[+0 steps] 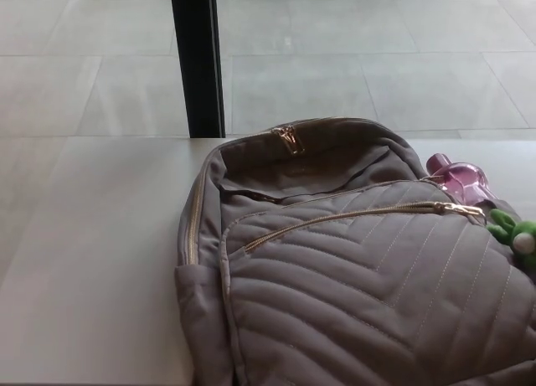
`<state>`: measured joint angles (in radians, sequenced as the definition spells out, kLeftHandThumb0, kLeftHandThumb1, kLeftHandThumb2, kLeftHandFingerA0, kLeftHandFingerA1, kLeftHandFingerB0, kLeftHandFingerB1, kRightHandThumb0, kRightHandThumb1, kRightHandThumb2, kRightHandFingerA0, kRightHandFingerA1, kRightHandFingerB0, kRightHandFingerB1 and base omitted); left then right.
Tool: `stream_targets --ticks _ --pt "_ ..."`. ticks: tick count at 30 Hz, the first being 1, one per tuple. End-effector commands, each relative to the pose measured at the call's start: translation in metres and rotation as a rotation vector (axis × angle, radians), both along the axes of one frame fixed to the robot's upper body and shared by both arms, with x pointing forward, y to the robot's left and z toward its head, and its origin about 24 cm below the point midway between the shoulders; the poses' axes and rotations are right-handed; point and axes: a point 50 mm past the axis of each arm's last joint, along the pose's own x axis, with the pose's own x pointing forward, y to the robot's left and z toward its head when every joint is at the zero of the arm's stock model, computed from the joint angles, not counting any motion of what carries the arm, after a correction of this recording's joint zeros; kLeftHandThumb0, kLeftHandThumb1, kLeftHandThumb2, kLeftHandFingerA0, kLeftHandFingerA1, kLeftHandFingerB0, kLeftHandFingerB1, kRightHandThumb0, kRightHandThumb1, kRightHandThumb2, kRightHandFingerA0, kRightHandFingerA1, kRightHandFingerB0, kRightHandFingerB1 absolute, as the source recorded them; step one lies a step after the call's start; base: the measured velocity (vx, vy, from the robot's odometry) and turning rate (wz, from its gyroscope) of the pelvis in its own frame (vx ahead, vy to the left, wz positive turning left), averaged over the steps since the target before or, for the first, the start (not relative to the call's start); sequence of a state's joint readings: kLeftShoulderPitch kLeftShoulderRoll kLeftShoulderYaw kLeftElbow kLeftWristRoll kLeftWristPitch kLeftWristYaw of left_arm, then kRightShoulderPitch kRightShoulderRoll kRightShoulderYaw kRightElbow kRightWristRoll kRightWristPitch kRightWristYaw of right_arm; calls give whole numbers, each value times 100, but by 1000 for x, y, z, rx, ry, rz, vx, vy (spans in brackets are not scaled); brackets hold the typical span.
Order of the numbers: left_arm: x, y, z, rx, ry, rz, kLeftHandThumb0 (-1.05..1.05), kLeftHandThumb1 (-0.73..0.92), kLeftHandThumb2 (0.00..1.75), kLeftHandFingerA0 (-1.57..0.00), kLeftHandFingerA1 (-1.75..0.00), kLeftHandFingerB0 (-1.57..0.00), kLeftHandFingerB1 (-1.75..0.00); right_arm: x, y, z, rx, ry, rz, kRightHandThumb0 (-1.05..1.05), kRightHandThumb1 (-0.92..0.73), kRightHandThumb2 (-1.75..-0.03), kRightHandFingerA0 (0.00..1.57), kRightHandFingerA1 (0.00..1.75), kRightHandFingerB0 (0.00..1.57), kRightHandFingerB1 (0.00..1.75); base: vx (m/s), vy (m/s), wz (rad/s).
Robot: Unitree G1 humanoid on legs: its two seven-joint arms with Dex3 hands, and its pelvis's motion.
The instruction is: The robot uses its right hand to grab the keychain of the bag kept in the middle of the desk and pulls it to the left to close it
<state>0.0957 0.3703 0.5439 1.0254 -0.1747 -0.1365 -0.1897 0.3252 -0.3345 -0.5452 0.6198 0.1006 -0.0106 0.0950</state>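
The bag (360,277) lies at the worktop's (92,260) near right corner, keychain (461,178) at its right side. Neither robot hand shows. Best pinch it by the pull (463,208), then draw left along the zip (335,220).

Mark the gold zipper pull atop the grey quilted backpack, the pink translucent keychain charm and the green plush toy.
Gold zipper pull (287,140): head view, middle of its metal tab.
Pink translucent keychain charm (462,178): head view, its rounded body.
Green plush toy (511,227): head view, its green upper part.
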Motion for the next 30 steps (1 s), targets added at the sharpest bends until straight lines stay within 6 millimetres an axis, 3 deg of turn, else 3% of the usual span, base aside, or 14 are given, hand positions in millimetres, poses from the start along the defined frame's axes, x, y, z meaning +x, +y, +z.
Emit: stream_targets --ticks 1,7,9,10,12,14,17,18,21,23,25,26,27,30 --pt "-1 7 8 -4 -103 22 -99 25 99 -83 -121 -48 -103 -1 -5 7 24 -47 -33 -47 -61 -59 76 76 43 34 0 0 0" --pt "-3 9 8 -17 -107 35 -96 28 98 -84 -123 -43 -98 -1 -9 11 36 -16 -25 -66 -68 -61 53 51 21 28 0 0 0" --pt "-3 9 8 -21 -105 28 -97 29 98 -78 -124 -42 -97 8 -17 28 37 -59 -41 -78 -60 -94 39 54 8 29 0 0 0" --pt "-5 10 8 -23 -103 33 -98 30 97 -74 -123 -41 -96 23 -25 41 48 -139 -48 -74 -75 -62 39 44 2 20 0 0 0" --pt "-5 10 9 -17 -101 30 -96 30 97 -76 -122 -42 -95 46 -33 65 39 -253 -74 -76 -59 -95 36 57 2 19 0 0 0" --pt "-5 10 8 -22 -98 36 -96 30 97 -77 -122 -42 -94 64 -37 88 11 -326 -44 -79 -75 -62 39 45 1 22 0 0 0" --pt "-3 10 9 -23 -103 28 -99 30 98 -76 -124 -41 -96 102 -41 132 -52 -482 30 -81 -75 -63 42 41 4 23 0 0 0" --pt "-3 10 9 -26 -108 30 -98 30 97 -75 -124 -42 -96 116 -38 149 -90 -523 64 -87 -62 -98 37 53 7 20 0 0 0" --pt "-3 10 9 -28 -103 37 -96 39 75 -75 -129 -36 -106 147 -22 188 -17 -669 133 -85 -60 -94 31 50 7 30 0 0 0" --pt "-3 10 8 -37 -105 49 -95 29 97 -80 -123 -43 -95 165 -3 210 -52 -718 282 -71 -78 -63 32 36 6 25 0 0 0" --pt "-3 9 8 -38 -114 41 -94 29 98 -81 -123 -43 -95 177 16 221 -47 -720 382 -67 -61 -93 27 49 4 32 0 0 0" --pt "-3 9 8 -30 -100 34 -95 29 97 -82 -123 -43 -96 190 36 224 -76 -692 495 -63 -71 -62 41 37 14 27 0 0 0" --pt "-3 9 8 -22 -98 26 -95 30 98 -82 -122 -43 -95 194 42 224 -66 -676 538 -75 -59 -93 32 50 6 36 0 0 0" --pt "-3 8 7 -22 -92 29 -98 30 97 -82 -123 -44 -98 208 64 218 -120 -571 705 -78 -59 -94 25 48 4 32 0 0 0"
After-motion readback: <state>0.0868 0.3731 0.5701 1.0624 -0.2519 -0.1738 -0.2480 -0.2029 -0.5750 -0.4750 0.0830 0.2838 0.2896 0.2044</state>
